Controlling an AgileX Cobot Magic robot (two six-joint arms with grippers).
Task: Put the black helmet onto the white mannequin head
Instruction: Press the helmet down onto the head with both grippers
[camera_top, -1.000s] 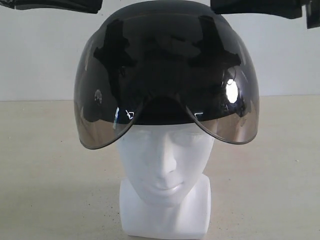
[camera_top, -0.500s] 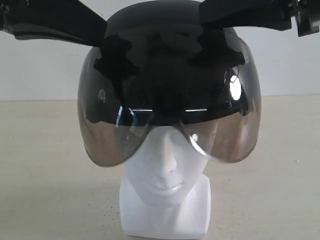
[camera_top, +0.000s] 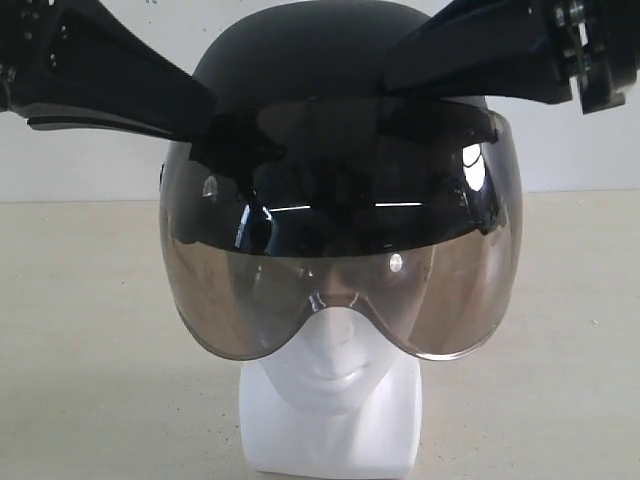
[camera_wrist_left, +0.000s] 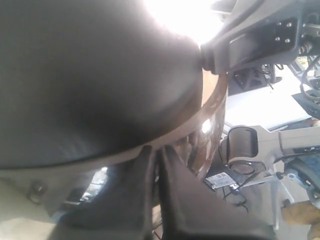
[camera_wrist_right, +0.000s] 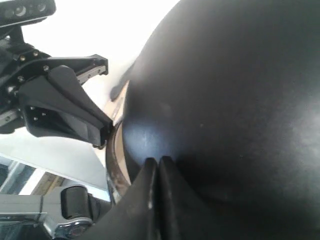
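Observation:
The black helmet (camera_top: 310, 55) sits over the crown of the white mannequin head (camera_top: 335, 400). Its smoky visor (camera_top: 340, 290) covers the eyes and nose bridge; mouth, chin and neck base show below. My left gripper (camera_top: 205, 110) comes in from the left and is shut at the helmet's rim (camera_wrist_left: 154, 149), where shell (camera_wrist_left: 90, 75) meets visor. My right gripper (camera_top: 395, 85) comes in from the right. Its fingers are closed together, tips against the shell (camera_wrist_right: 157, 161) of the helmet (camera_wrist_right: 225, 100). The top of the head is hidden.
The mannequin stands on a beige tabletop (camera_top: 80, 350) before a plain white wall (camera_top: 80, 120). Each wrist view shows the other arm across the helmet. A camera on a stand (camera_wrist_left: 242, 150) and cables lie beyond the table.
The helmet has come down and tipped level, from above the forehead to over the eyes and nose. Both arms have dropped into view with it.

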